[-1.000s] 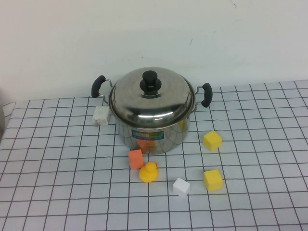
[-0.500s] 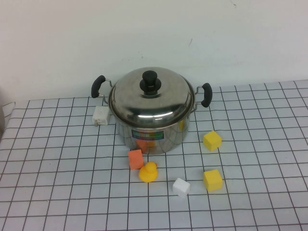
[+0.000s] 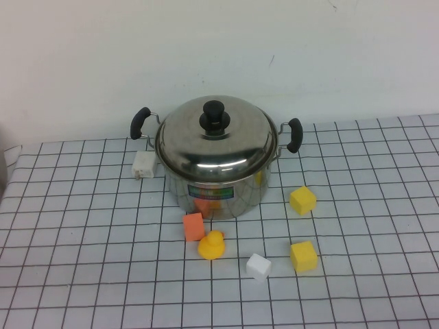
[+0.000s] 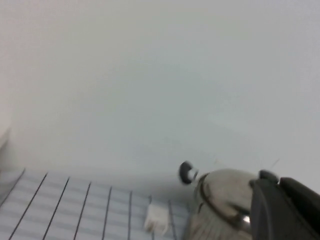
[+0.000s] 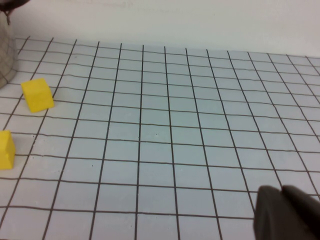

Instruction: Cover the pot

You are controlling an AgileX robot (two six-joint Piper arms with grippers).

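The shiny steel pot (image 3: 221, 193) stands at the back middle of the gridded table, with black side handles and a colourful label on its front. The domed steel lid (image 3: 226, 147) with a black knob (image 3: 212, 116) sits on its rim. Neither arm shows in the high view. In the left wrist view my left gripper (image 4: 278, 186) is shut and empty, apart from the pot (image 4: 212, 217) and raised beside it. In the right wrist view my right gripper (image 5: 281, 192) is shut and empty, low over bare table far from the pot's edge (image 5: 5, 55).
Small things lie around the pot: a white block (image 3: 143, 164) at its left, an orange cube (image 3: 194, 226), a yellow duck (image 3: 212, 245), a white cube (image 3: 258, 265) and two yellow cubes (image 3: 302, 200) (image 3: 303, 256) in front. A white wall stands behind.
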